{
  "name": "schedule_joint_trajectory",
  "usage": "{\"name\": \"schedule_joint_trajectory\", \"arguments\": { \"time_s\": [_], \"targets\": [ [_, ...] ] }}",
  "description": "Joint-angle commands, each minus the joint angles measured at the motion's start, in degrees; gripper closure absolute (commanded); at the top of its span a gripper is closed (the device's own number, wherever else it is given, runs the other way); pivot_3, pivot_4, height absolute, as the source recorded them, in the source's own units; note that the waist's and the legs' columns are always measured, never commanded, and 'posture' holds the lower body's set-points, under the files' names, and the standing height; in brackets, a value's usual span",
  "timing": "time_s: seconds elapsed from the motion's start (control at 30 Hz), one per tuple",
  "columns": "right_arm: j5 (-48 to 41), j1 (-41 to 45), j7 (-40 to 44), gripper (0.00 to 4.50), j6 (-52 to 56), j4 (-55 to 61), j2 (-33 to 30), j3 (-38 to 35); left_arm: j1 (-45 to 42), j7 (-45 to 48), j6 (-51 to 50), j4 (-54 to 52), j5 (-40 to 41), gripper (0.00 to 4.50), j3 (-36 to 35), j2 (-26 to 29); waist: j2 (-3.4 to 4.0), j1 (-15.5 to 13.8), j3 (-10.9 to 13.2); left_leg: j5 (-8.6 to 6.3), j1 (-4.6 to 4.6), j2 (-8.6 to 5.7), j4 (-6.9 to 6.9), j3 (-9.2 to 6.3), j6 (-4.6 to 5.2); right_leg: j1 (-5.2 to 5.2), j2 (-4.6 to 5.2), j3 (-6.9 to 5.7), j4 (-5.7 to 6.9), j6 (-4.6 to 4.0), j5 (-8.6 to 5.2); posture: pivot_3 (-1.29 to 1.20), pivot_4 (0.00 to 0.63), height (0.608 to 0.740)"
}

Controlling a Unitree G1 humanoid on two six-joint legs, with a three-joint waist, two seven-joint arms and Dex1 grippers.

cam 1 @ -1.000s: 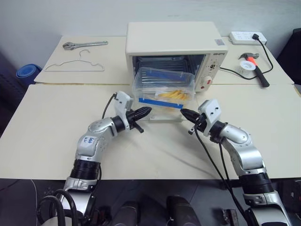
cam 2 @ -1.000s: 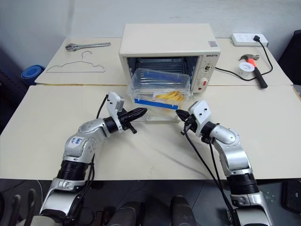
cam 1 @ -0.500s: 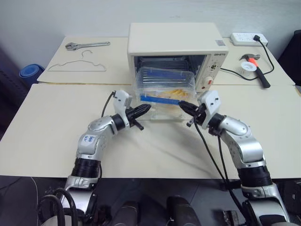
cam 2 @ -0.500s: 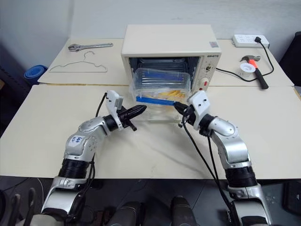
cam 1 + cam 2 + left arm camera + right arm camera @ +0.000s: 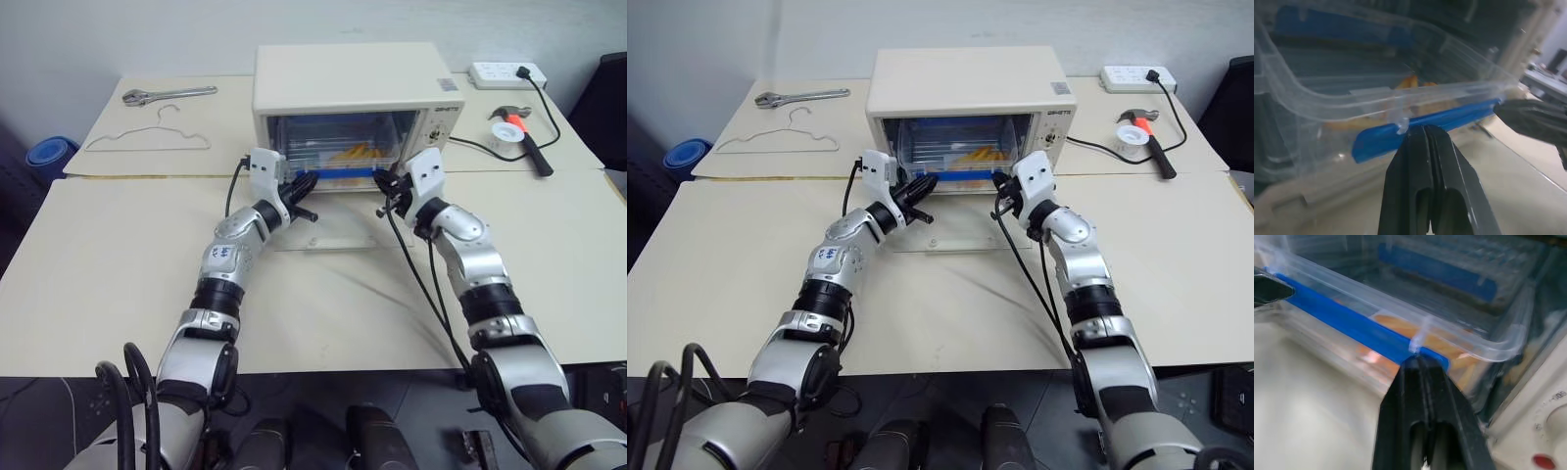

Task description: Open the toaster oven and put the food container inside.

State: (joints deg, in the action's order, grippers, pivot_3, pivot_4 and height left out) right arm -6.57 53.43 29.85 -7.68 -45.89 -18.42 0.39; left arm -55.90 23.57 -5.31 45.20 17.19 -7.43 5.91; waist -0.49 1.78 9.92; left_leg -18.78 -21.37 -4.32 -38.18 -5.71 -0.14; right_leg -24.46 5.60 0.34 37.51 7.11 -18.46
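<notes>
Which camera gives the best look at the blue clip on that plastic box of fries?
The right wrist view: the blue clip runs large across it, above the shut right gripper. The left wrist view shows it partly; the head views show a thin blue strip on the food container.

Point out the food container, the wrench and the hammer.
food container [image 5: 1381, 139]: left wrist view, on its blue front clip.
wrench [image 5: 168, 94]: left eye view, middle of its shaft.
hammer [image 5: 539, 157]: left eye view, on its black handle.

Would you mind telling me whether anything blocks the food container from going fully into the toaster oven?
Nothing visible does: the door lies open and the food container already sits mostly inside the toaster oven, with both shut hands at its near blue clip.
</notes>
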Motion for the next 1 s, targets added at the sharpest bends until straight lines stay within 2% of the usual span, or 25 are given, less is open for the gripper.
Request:
{"name": "schedule_joint_trajectory", "arguments": {
  "time_s": [0.03,0.17,0.27,0.37,0.43,0.5,0.57,0.63,0.77,0.87,1.0],
  "targets": [
    [0.57,4.27,-0.97,4.5,-4.62,-6.92,0.48,-1.95,-3.21,-1.63,5.64,4.96,-1.47,4.47,-1.35,-0.07,0.0,0.09,0.0,0.0,0.0,0.0,-0.01,0.0,0.0,-0.02,0.01,0.0,0.01,0.0,0.0,0.0,0.15,0.74],
    [0.98,6.48,0.04,4.5,-6.85,-11.6,0.74,-2.22,-2.49,1.02,6.97,4.73,-2.53,4.47,-0.37,0.26,0.0,0.39,0.0,0.0,0.0,0.02,0.0,0.02,0.0,-0.07,0.07,0.0,0.03,0.0,0.0,0.0,0.15,0.74],
    [0.03,4.74,2.11,4.5,-6.07,-7.75,-0.88,-2.7,4.1,7.74,1.69,-6.98,0.52,4.47,0.51,1.8,0.01,0.97,0.0,0.0,-0.04,0.04,0.01,0.02,0.0,-0.11,0.18,0.03,0.03,0.0,0.0,0.0,0.15,0.74],
    [-3.21,-0.01,5.62,4.5,-0.93,3.33,-4.01,-4.4,14.2,15.4,-7.45,-25.27,3.05,4.47,3.41,7.67,0.02,1.64,-0.01,0.0,-0.05,0.09,0.04,0.0,0.0,-0.12,0.23,0.07,0.03,0.0,0.0,0.0,0.15,0.74],
    [-6.28,-4.62,9.88,4.5,3.31,12.24,-7.34,-5.58,21.16,21.07,-12.2,-36.64,6.55,3.91,3.18,13.68,0.03,1.66,0.0,-0.01,-0.07,0.15,0.07,-0.03,-0.02,-0.16,0.19,0.13,0.02,-0.01,0.0,0.0,0.15,0.74],
    [-7.88,-8.83,14.0,4.5,6.8,18.1,-11.04,-5.95,26.81,28.11,-11.12,-44.53,10.6,3.33,1.3,18.57,0.05,1.54,0.0,-0.02,-0.11,0.17,0.09,-0.09,-0.03,-0.2,0.14,0.16,-0.03,-0.01,0.0,0.0,0.15,0.74],
    [-7.25,-13.28,19.92,4.5,7.53,17.3,-15.61,-5.12,33.17,36.76,-12.32,-48.59,13.46,2.7,-1.14,26.99,0.06,1.28,0.0,-0.02,-0.11,0.16,0.09,-0.13,-0.04,-0.14,0.14,0.12,-0.1,-0.02,0.0,0.0,0.15,0.74],
    [-6.12,-15.76,23.9,4.5,7.06,15.19,-18.01,-4.07,36.85,41.46,-14.37,-49.99,15.93,2.13,-2.9,32.31,0.08,0.96,0.01,-0.04,0.02,0.15,0.08,-0.12,-0.03,0.07,0.14,0.12,-0.38,-0.04,0.0,0.0,0.15,0.74],
    [-3.82,-16.59,28.79,4.5,2.42,9.65,-16.77,-1.28,39.23,45.78,-13.83,-49.41,18.02,0.87,-4.97,35.66,0.14,0.06,0.03,-0.03,0.21,0.13,0.03,-0.03,0.01,0.28,0.11,0.14,-0.47,-0.13,0.05,0.0,0.15,0.74],
    [-2.37,-15.05,29.34,4.5,-2.14,4.13,-14.1,-0.22,39.73,46.0,-15.29,-50.02,19.11,0.02,-5.4,36.16,0.15,-0.02,0.04,-0.03,0.19,0.14,0.06,-0.03,0.01,0.23,0.11,0.14,-0.44,-0.14,0.06,0.0,0.15,0.74],
    [-4.56,-11.87,30.94,4.5,-7.22,1.01,-8.85,-1.43,40.06,41.76,-17.24,-51.7,22.44,0.02,-8.13,33.63,0.15,0.18,0.04,-0.04,0.15,0.17,0.08,-0.05,0.01,0.19,0.1,0.09,-0.47,-0.14,0.06,0.0,0.15,0.74]
  ]
}}
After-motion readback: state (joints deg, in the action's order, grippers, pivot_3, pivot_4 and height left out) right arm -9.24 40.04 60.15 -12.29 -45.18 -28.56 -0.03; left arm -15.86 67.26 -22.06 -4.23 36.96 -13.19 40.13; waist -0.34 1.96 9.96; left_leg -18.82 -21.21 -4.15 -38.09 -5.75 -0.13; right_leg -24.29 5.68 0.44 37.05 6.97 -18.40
